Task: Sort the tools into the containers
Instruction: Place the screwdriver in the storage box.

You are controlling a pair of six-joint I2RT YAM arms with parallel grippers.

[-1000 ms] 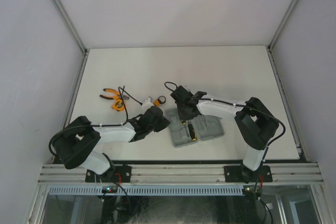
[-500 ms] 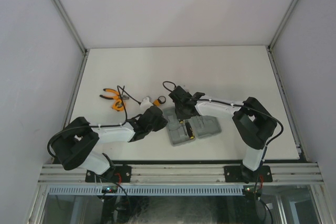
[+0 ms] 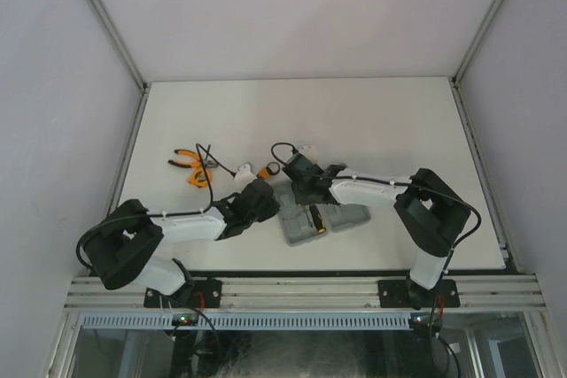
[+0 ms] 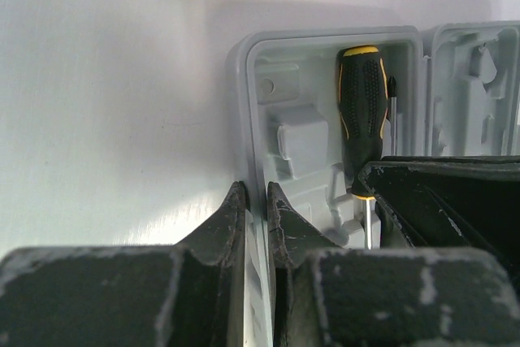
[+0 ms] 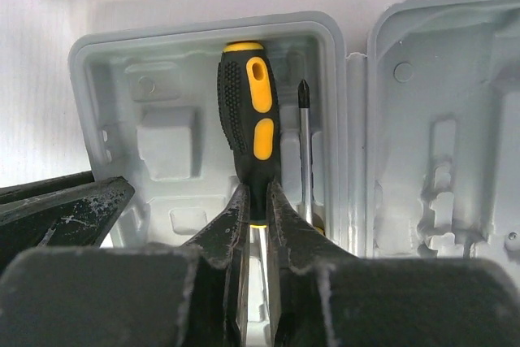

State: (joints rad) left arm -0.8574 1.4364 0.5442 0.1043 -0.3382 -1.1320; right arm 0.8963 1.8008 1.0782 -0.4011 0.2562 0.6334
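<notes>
Screwdriver lies in the grey case, which has slid slightly left; right gripper jaws stay narrow on its handle end, left gripper jaws pinch the case wall. Release seems next.

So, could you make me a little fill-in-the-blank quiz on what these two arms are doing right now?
1. The right gripper is shut on a yellow-and-black ____.
2. The left gripper pinches the rim of the open grey ____.
3. The orange-handled pliers lie on the white ____, not yet sorted.
Missing words: screwdriver; case; table.
</notes>
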